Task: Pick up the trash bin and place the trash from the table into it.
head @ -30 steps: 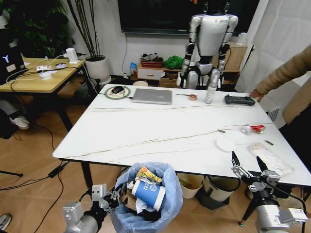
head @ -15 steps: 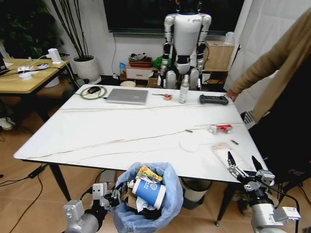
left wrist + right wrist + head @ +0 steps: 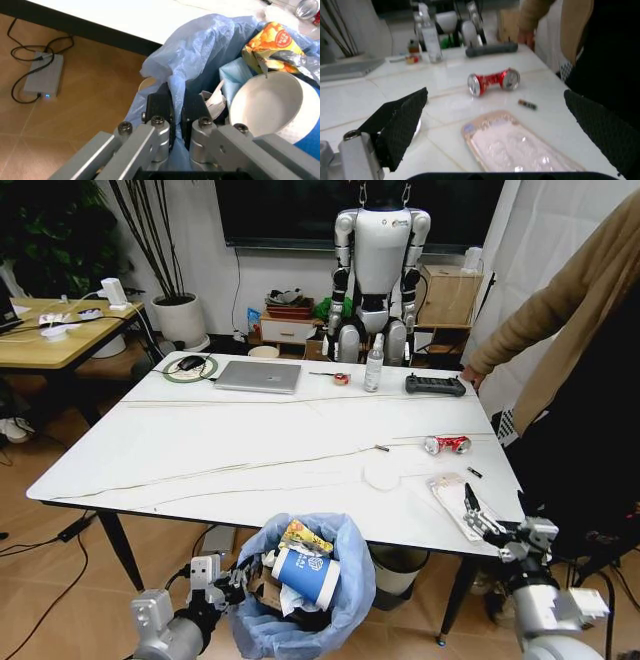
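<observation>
1 crushed can (image 3: 446, 444) | on its side | long axis across table (image 3: 200, 450)

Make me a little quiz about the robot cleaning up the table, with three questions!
1. True or false: the left gripper is clamped on the blue bag at the rim of the trash bin.
2. Which piece of trash lies closest in front of the open right gripper? A) the crushed can B) the clear packet C) the white lid
3. Fill in: the blue paper cup is already inside the ____.

Key: 1 true; 2 B; 3 trash bin.
</observation>
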You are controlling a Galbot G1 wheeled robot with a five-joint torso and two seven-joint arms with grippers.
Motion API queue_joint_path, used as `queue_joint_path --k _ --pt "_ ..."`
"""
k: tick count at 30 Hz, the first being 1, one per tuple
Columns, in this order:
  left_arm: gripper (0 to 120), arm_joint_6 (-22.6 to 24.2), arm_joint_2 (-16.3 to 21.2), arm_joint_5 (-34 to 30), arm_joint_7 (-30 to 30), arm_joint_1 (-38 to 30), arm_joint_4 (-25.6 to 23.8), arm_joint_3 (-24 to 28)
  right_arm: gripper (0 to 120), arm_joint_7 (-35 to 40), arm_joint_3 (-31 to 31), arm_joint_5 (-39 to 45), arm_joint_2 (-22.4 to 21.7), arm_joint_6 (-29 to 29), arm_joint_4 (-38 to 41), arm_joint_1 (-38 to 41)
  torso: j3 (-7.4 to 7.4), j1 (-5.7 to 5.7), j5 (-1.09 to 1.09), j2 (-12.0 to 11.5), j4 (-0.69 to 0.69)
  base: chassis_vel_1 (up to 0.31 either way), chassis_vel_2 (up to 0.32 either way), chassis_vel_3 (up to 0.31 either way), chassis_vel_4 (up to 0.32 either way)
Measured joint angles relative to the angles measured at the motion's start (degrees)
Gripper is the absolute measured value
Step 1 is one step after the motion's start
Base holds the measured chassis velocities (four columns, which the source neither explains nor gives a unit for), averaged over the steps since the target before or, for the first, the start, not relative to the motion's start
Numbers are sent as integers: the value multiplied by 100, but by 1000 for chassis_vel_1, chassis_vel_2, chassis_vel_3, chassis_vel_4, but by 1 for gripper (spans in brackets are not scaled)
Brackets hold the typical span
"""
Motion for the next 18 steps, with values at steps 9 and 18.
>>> queue_joint_path --k 9,18 --pt "0 6 -49 13 -5 124 -91 -172 100 -828 180 572 -1202 -801 -24 521 0 0 2 0 0 0 0 0 0" --pt "0 6 -134 118 -4 308 -166 -278 100 -1060 465 214 -1764 -871 -545 536 1 0 3 0 -2 0 0 0 0"
